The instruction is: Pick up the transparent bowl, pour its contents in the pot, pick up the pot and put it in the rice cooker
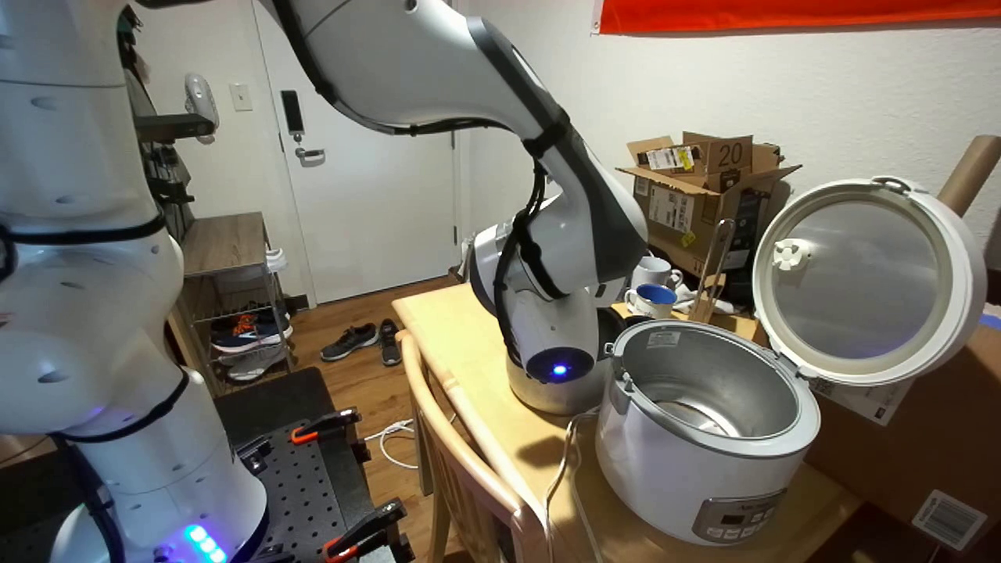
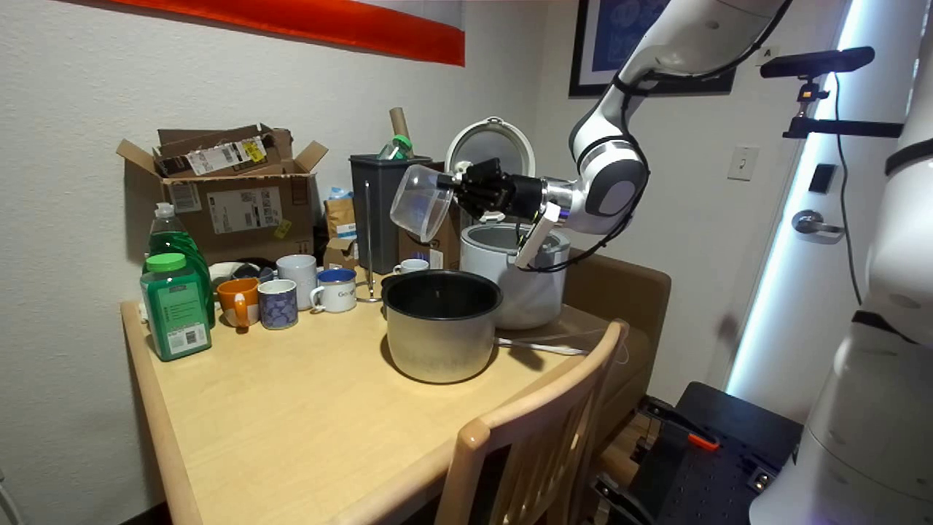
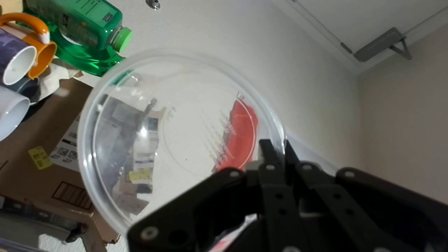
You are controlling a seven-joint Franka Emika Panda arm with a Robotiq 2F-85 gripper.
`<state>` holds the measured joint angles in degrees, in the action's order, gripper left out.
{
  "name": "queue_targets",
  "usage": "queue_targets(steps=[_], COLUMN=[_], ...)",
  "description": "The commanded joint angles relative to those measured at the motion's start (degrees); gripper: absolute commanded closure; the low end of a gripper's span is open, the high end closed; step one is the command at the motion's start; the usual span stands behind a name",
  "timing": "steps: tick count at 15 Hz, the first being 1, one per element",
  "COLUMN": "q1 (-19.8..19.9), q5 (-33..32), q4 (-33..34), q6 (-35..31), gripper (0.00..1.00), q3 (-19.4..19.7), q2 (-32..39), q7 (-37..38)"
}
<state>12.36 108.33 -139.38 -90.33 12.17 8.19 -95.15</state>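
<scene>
Transparent bowl (image 2: 419, 200) gripped, tipped above pot (image 2: 441, 339)

Fingers (image 3: 267, 152) closed on the bowl's rim, pinching the wall between them. Bowl well over on its side; the wrist view looks into its mouth, which tilts partly downward in an exterior view. Bowl hangs clear of the pot's rim. Pot upright on the counter (image 2: 291, 408), just beside the rice cooker (image 2: 510, 284); contact between the two cannot be told. Cooker lid (image 1: 860, 281) raised, metal interior visible. Mugs (image 2: 278, 306) and green bottles (image 2: 175, 306) along the wall side, near a cardboard box (image 2: 244, 219).
</scene>
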Motion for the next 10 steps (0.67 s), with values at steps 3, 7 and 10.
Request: queue_targets(steps=[3, 7, 10], q1=[0.3, 0.6, 0.5], q5=[1.2, 1.9, 2.4], q4=[0.4, 0.3, 0.2], q6=[1.9, 1.6, 0.7], gripper=[0.98, 0.98, 0.98], q3=[0.7, 0.8, 0.7], q2=[0.3, 0.1, 0.0], q7=[1.4, 1.5, 1.5])
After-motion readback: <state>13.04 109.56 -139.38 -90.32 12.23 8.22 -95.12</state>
